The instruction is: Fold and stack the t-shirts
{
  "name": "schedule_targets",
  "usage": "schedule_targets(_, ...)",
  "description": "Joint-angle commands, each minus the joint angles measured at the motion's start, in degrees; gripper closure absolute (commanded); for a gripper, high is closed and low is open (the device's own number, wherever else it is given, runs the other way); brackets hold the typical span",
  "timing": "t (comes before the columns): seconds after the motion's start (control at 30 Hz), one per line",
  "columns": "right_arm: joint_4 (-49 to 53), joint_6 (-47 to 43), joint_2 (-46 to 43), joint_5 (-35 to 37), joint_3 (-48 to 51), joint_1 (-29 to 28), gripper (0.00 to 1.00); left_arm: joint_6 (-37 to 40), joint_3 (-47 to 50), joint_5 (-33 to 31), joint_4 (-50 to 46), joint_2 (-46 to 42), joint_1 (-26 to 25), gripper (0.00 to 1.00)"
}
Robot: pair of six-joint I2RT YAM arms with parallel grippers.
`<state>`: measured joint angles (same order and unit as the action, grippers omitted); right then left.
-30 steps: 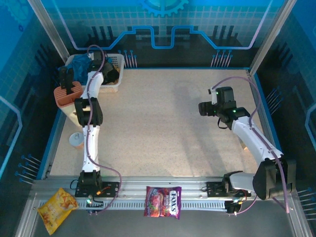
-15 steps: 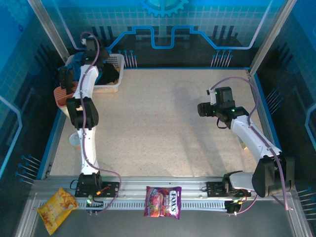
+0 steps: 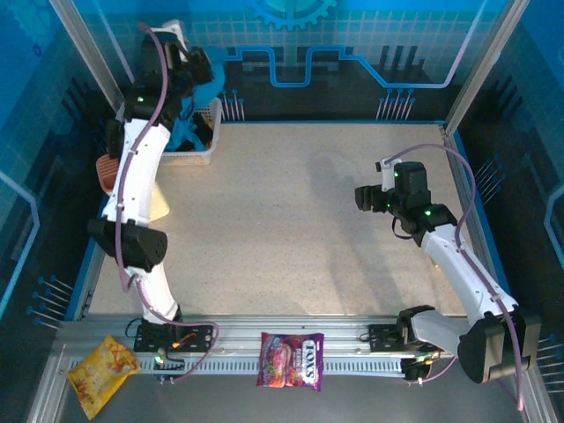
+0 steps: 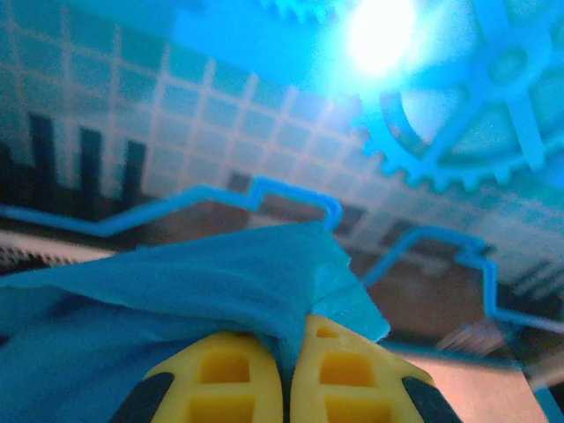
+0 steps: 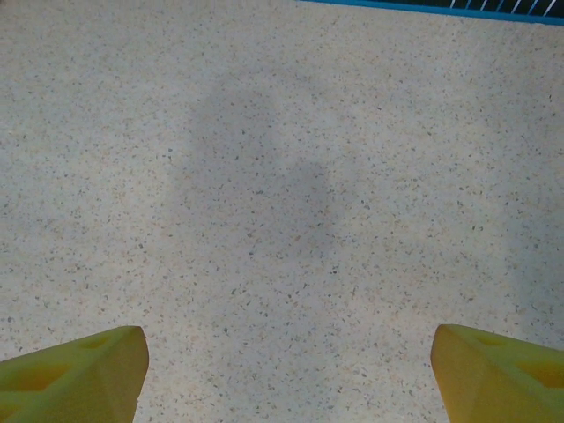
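A white plastic basket (image 3: 194,158) sits at the far left corner of the speckled beige table (image 3: 291,220). Just beside the basket, on its near-left side, is an orange-brown object (image 3: 105,171), with a pale cream piece (image 3: 159,208) nearer still. Well apart from the basket, on the metal rail (image 3: 344,361) at the near edge, lie a purple-red FOX'S sweet bag (image 3: 291,359) and a yellow snack packet (image 3: 100,374). Behind the basket, the blue wall bears a gear graphic (image 3: 291,9).

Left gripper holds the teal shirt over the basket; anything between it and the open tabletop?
Nothing visible. The teal t-shirt, pinched in the left gripper, has bare table beside the white basket; right gripper hovers aside.
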<state>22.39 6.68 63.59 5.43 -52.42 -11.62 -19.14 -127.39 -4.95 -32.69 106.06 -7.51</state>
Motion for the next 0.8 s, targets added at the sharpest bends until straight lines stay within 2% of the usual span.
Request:
schedule_targets(0.0,-0.3,1.2,-1.5,-1.2,0.3,-0.8,0.15,0.0,8.1,2.6,-2.0,-5.3,-4.5,1.00)
schedule_targets(0.23,-0.6,1.7,-2.5,-1.4,0.7,-0.7,0.15,-0.6,18.8,3.1,-1.8,-13.7,-16.6,1.00)
schedule_targets(0.4,-0.5,2.2,-2.4,-1.2,0.6,-0.5,0.14,-0.7,24.6,2.9,-1.5,-16.6,-25.6,1.00)
schedule_targets(0.63,-0.5,2.5,-2.1,-0.7,0.4,0.7,0.14,-0.1,31.2,3.4,-1.1,-14.0,-37.4,1.00)
schedule_targets(0.77,-0.5,2.9,-1.4,-0.6,0.2,1.4,0.14,-2.4,37.8,4.9,4.5,-10.2,-42.3,1.00)
